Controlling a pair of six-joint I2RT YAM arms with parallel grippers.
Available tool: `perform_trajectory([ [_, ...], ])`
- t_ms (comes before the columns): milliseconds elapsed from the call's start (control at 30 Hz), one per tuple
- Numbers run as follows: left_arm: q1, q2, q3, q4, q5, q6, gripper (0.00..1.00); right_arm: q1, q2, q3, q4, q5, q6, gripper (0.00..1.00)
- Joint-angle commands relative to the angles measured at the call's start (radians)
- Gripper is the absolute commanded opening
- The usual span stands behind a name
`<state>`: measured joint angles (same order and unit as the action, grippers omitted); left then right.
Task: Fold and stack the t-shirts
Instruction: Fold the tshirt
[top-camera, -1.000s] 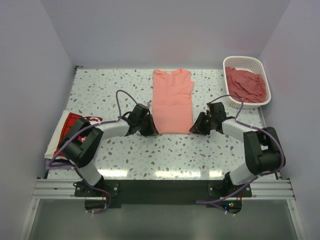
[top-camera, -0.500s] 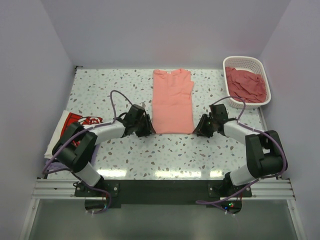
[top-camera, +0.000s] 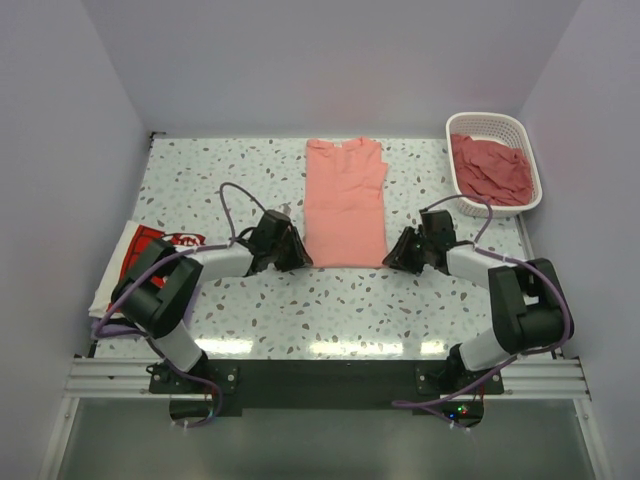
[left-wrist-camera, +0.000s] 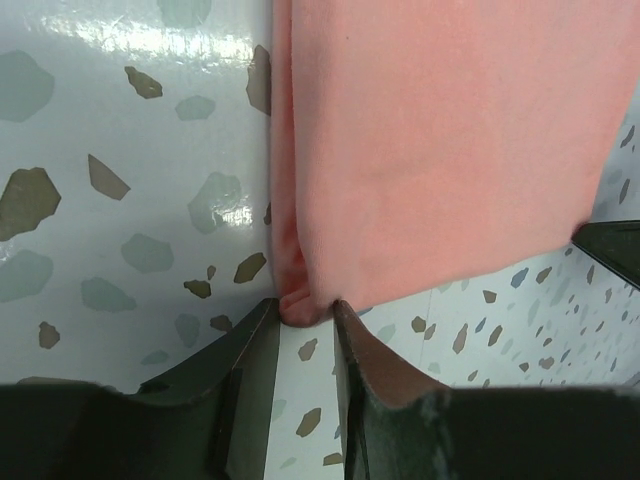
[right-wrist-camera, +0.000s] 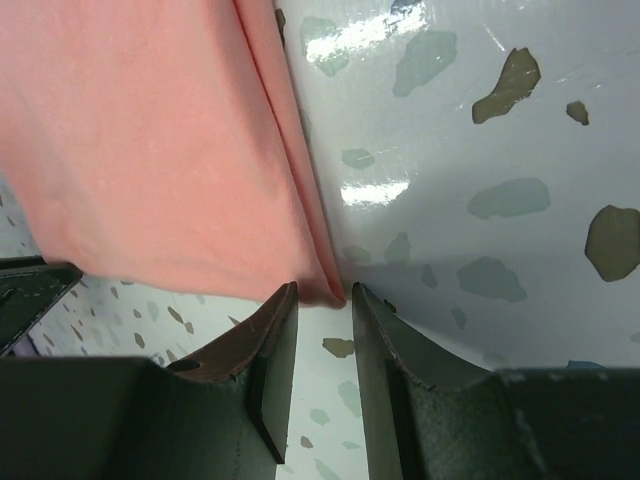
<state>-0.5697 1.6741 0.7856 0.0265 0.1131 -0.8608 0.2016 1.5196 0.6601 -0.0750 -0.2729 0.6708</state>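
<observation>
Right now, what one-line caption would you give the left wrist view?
Left fingers bracket a corner of the folded salmon t-shirt lying on the speckled table.

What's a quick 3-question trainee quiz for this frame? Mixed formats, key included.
1. True or false: the basket is empty.
2. The left claw and right claw each bracket the salmon t-shirt at: A) the collar, B) a near-edge corner, C) a sleeve.
3. Fill in: seen from the top camera, the white printed t-shirt lies at the ___ edge of the table.
Key: 1 false, it holds dark pink cloth. 2 B. 3 left.
</observation>
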Motion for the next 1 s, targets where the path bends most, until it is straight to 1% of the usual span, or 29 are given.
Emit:
perform_trajectory([
  [0,0.002,0.047,-0.046,0.010,-0.039,-0.024,0.32,-0.002,0.042,-0.039,0.047,0.020,0.019,0.33],
  [100,0.002,0.053,-0.057,0.024,-0.036,-0.041,0.28,-0.004,0.057,-0.048,0.070,0.005,0.035,0.33],
  [167,0.002,0.058,-0.065,0.039,-0.026,-0.047,0.23,-0.002,0.065,-0.054,0.072,-0.003,0.042,0.31],
  [233,0.001,0.064,-0.066,0.043,-0.021,-0.052,0.18,-0.002,0.071,-0.057,0.098,-0.008,0.044,0.27],
  [267,0.002,0.064,-0.066,0.047,-0.015,-0.053,0.12,-0.002,0.077,-0.059,0.098,-0.012,0.044,0.25],
  [333,0.001,0.061,-0.069,0.050,-0.007,-0.053,0.03,-0.002,0.077,-0.063,0.099,-0.017,0.044,0.18],
  [367,0.001,0.058,-0.072,0.044,-0.004,-0.055,0.00,-0.002,0.076,-0.066,0.100,-0.020,0.042,0.15],
  [400,0.001,0.055,-0.078,0.041,-0.003,-0.055,0.00,-0.004,0.067,-0.071,0.098,-0.022,0.039,0.09],
  [500,-0.004,0.023,-0.118,0.041,-0.001,-0.063,0.00,-0.004,0.033,-0.089,0.083,-0.029,0.035,0.00],
  [600,-0.009,-0.039,-0.187,0.055,0.007,-0.078,0.00,-0.004,-0.012,-0.120,0.057,-0.037,0.030,0.00],
  [700,-0.018,-0.121,-0.265,0.062,0.011,-0.095,0.00,-0.002,-0.096,-0.165,0.035,-0.051,0.030,0.00],
  [900,-0.074,-0.325,-0.420,0.064,-0.003,-0.144,0.00,-0.001,-0.320,-0.284,-0.035,-0.089,0.035,0.00],
  [933,-0.102,-0.379,-0.437,0.062,-0.010,-0.162,0.00,-0.001,-0.388,-0.315,-0.061,-0.100,0.033,0.00],
  [967,-0.117,-0.407,-0.454,0.061,-0.016,-0.173,0.00,-0.001,-0.422,-0.330,-0.080,-0.104,0.035,0.00],
])
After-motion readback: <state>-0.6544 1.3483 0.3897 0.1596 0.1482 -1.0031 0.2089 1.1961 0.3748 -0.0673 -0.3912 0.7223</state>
